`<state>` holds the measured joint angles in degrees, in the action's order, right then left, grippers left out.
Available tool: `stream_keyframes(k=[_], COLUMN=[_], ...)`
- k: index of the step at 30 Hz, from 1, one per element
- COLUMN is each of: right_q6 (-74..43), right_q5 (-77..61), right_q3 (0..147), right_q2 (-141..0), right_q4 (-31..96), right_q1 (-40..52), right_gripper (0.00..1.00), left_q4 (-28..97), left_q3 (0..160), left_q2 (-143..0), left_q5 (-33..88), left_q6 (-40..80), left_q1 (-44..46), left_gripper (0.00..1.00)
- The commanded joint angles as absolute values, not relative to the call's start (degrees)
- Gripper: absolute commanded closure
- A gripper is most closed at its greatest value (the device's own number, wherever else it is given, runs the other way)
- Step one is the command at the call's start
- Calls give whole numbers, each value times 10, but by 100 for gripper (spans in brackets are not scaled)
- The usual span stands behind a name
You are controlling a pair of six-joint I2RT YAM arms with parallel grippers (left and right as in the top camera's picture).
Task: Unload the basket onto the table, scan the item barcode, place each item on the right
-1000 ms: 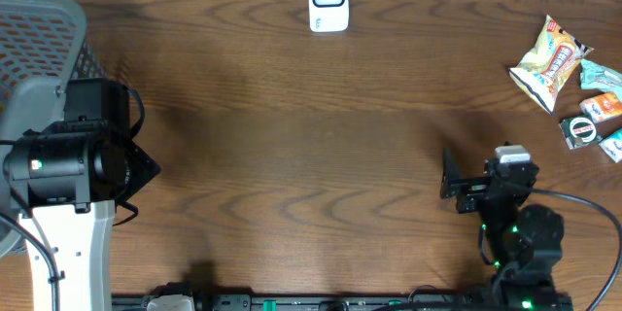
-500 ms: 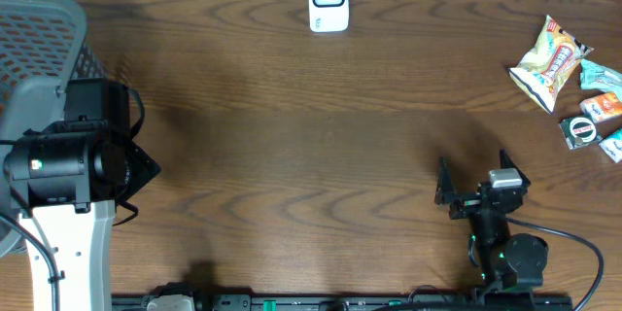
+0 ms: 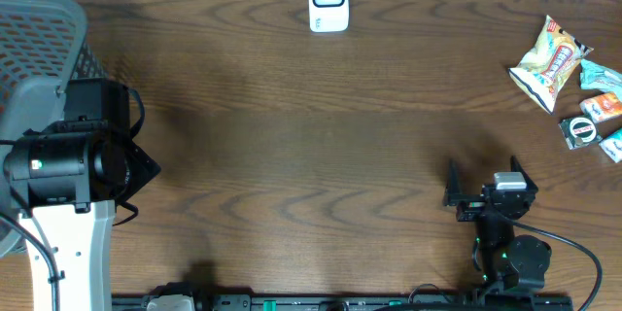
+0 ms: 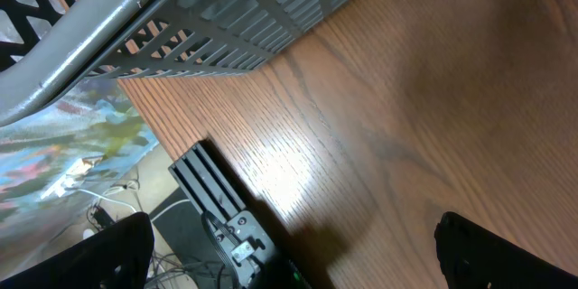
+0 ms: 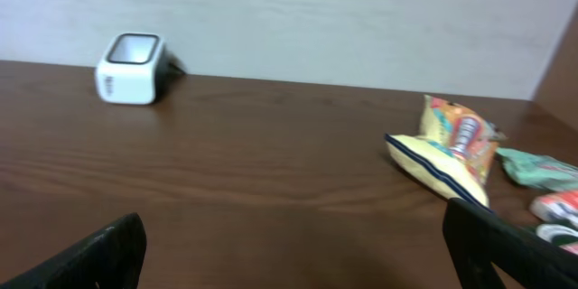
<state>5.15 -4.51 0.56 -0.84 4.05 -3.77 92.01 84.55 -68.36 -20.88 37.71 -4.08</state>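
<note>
The brown wooden desk (image 3: 311, 136) lies mostly bare through the middle, which I judge leaves room to carry an item across. The grey mesh basket (image 3: 39, 29) fills the upper left corner, probably as the drop place once an item is scanned. My left hand (image 4: 298, 253) waits beside it, fingers spread wide and holding nothing. My right hand (image 3: 483, 183) sits at the lower right, also wide open and empty, low and facing up the desk towards the goods. The snack bag (image 3: 549, 61), the likeliest item to scan, lies flat at the upper right, with small packets (image 3: 595, 117) clustered just below it at the right edge. The white barcode scanner (image 3: 328, 0) stands at top centre, within reach of either hand.
</note>
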Motion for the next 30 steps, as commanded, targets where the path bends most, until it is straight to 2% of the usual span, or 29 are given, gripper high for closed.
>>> stream_keyframes(k=[1, 10, 30], right_q6=[18, -22, -1], right_q5=[-20, -22, -20], right_q3=[3, 3, 3], right_q2=[-3, -3, -3], right_q4=[45, 45, 45], right_q1=[-43, -34, 5], right_gripper=[1, 1, 1], left_q4=[923, 923, 923], left_q3=[846, 846, 846], left_q2=[-681, -681, -681], left_q5=[-211, -210, -210], left_q6=[385, 385, 385], left_q1=[-43, -43, -43], left_gripper=[2, 3, 2])
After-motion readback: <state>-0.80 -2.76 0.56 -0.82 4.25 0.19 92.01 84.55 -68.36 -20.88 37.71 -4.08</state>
